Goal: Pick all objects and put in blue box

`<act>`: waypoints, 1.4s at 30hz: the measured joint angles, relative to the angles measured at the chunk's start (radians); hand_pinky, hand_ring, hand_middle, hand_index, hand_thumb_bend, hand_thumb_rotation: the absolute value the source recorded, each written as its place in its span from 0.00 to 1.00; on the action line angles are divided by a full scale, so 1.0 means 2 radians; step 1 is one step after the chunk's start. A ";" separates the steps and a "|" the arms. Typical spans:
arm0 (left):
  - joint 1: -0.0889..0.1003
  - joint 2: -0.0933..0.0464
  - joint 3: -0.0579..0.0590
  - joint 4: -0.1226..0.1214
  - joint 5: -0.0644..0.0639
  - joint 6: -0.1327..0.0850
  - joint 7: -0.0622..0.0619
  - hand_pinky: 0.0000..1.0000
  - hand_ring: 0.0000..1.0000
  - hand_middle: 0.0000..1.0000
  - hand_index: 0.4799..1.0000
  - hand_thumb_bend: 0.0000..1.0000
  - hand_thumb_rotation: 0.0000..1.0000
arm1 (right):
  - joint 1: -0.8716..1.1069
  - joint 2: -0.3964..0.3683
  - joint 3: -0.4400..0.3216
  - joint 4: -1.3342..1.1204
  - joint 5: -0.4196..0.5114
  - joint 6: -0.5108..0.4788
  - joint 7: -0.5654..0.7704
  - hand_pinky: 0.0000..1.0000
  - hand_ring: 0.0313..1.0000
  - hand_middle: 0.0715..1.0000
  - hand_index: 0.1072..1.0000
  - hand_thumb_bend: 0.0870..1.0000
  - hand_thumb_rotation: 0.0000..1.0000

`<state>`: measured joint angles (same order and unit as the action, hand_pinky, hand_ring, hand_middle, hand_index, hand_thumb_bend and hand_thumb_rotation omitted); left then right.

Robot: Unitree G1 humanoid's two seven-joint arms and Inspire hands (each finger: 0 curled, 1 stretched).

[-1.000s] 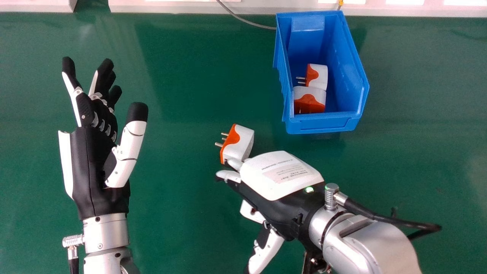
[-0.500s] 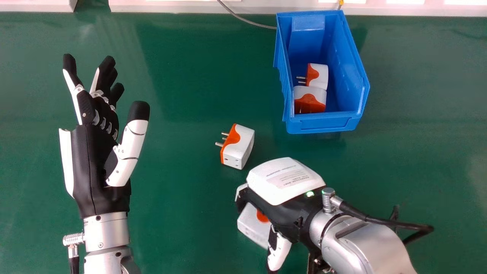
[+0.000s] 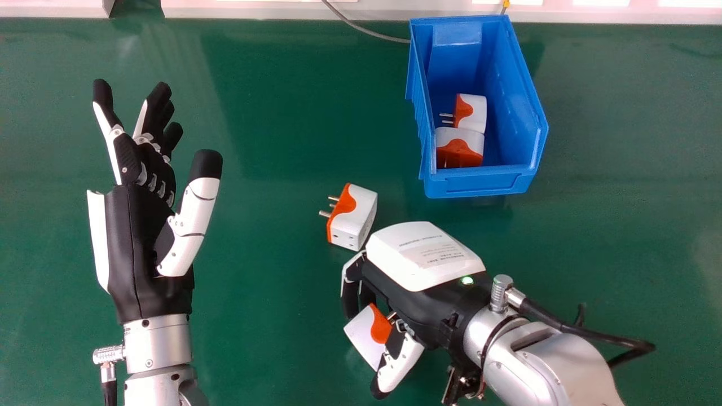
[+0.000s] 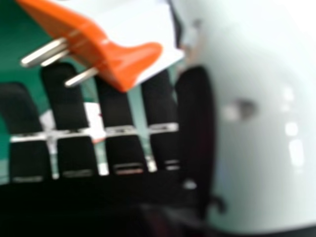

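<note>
In the head view my right hand (image 3: 414, 304) is low right of centre, its curled fingers and thumb round a white and orange plug adapter (image 3: 364, 335). The right hand view shows that adapter (image 4: 118, 44), pins out, between the fingers and thumb of my right hand (image 4: 118, 143). A second adapter (image 3: 355, 217) lies on the green table just beyond the hand, pins toward the left. Two more adapters (image 3: 471, 113) (image 3: 459, 149) rest inside the blue box (image 3: 479, 183). My left hand (image 3: 144, 242) stands open at the left, palm facing inward.
The green table (image 3: 271, 141) stretches between my left hand and the blue box. A grey cable (image 3: 372, 32) runs to the box's far left corner. A pale ledge (image 3: 271, 10) borders the table's far edge.
My right hand has drawn back off the table adapter, uncovering it, and its fingers have curled round another adapter that came into view beneath it. The left hand has barely moved.
</note>
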<state>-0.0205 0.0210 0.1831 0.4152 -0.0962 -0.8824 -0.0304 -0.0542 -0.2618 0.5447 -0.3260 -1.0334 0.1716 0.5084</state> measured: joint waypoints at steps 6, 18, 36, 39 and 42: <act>0.000 -0.002 0.000 0.000 0.000 0.000 0.000 0.93 0.94 0.93 0.82 0.67 0.58 | 0.003 0.001 -0.020 0.000 0.046 -0.015 -0.035 0.37 0.41 0.47 0.42 0.46 0.00; 0.000 -0.002 0.000 -0.001 0.006 0.004 0.009 0.92 0.94 0.92 0.84 0.67 0.57 | 0.025 -0.011 -0.099 -0.085 0.090 -0.058 -0.114 0.27 0.36 0.42 0.47 0.47 0.00; -0.016 -0.003 0.000 0.006 0.004 0.002 0.009 0.92 0.95 0.93 0.84 0.66 0.58 | -0.188 -0.053 -0.246 0.124 0.165 -0.137 -0.267 0.27 0.35 0.42 0.47 0.46 0.00; -0.019 -0.003 0.000 0.008 0.003 0.002 0.009 0.92 0.95 0.93 0.84 0.67 0.58 | -0.237 -0.054 -0.229 0.213 0.160 -0.163 -0.306 0.27 0.35 0.42 0.47 0.46 0.00; -0.022 -0.004 0.000 0.010 0.005 0.002 0.011 0.92 0.94 0.93 0.84 0.67 0.58 | -0.285 -0.053 -0.206 0.295 0.149 -0.176 -0.338 0.27 0.34 0.41 0.47 0.46 0.00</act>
<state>-0.0641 0.0127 0.1839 0.4343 -0.0855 -0.8784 -0.0087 -0.6250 -0.3679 0.1336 0.2636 -0.7345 -0.1794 -0.1668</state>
